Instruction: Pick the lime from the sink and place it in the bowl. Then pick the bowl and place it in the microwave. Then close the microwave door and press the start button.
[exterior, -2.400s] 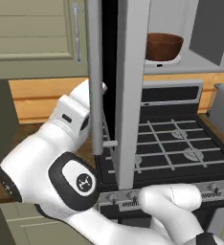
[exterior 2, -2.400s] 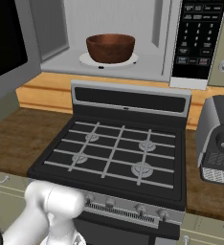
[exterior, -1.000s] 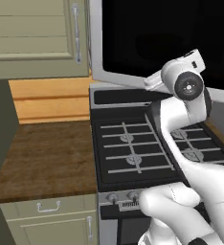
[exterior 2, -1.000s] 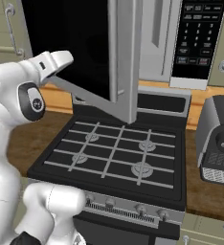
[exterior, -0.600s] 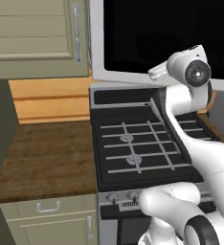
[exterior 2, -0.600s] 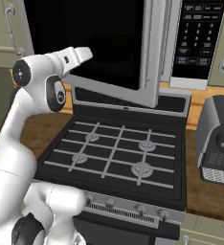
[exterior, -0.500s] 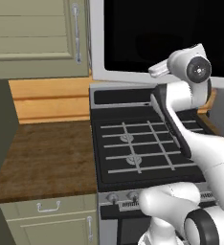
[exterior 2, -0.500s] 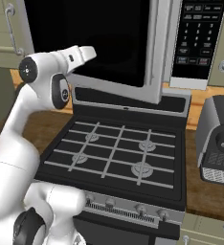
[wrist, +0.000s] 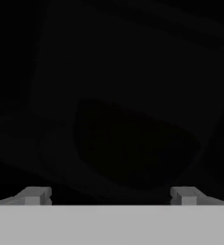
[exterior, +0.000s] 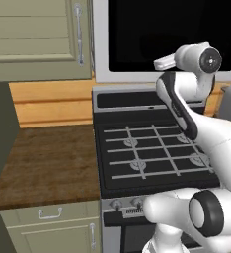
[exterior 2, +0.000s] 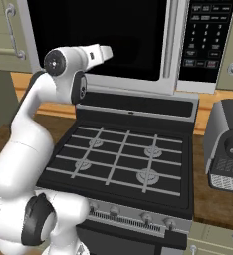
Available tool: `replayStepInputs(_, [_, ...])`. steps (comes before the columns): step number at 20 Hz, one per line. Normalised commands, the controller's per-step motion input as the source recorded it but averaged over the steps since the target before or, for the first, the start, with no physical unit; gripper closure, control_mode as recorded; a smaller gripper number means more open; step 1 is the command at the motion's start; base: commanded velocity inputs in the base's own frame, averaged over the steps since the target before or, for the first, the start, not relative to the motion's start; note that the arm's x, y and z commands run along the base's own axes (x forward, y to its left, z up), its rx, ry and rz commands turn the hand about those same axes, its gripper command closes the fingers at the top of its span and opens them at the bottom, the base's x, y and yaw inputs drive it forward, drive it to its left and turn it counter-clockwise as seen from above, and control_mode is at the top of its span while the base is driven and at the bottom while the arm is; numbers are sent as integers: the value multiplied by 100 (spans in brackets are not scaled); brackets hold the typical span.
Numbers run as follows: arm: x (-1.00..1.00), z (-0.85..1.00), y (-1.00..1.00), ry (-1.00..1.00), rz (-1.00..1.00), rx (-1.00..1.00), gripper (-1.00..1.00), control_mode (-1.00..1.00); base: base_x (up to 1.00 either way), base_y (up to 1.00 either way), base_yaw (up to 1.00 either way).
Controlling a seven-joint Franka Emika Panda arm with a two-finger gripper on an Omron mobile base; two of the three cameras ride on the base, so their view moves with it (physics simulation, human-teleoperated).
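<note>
Item: microwave door [exterior 2: 96, 37], black glass above the range [exterior 2: 123, 164], almost shut. Your gripper [wrist: 109, 195] (jaws spread wide, empty) faces the glass squarely; the door lies directly ahead of you.

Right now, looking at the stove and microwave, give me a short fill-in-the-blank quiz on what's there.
1. The microwave door above the gas range is almost ____.
2. The gripper faces the door's black glass with its jaws ____.
3. The microwave's button panel sits to the ____ of the door, seen from the right base view.
4. The range's top has ____ burners.

Missing words: closed; open; right; four
</note>
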Motion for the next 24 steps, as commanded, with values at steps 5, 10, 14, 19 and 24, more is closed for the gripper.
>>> replayStepInputs(5, [51,0,-12,0,8,14,-100,-100,0,0,0])
replayStepInputs(10, [19,-8,-15,-1,9,14,-100,-100,0,0,0])
replayStepInputs(14, [-44,-10,-60,-12,4,19,-100,-100,0,0,0])
replayStepInputs(19, [-99,0,-100,-13,0,27,-100,-100,0,0,0])
replayStepInputs(24, [-96,0,-100,-8,0,29,-100,-100,0,0,0])
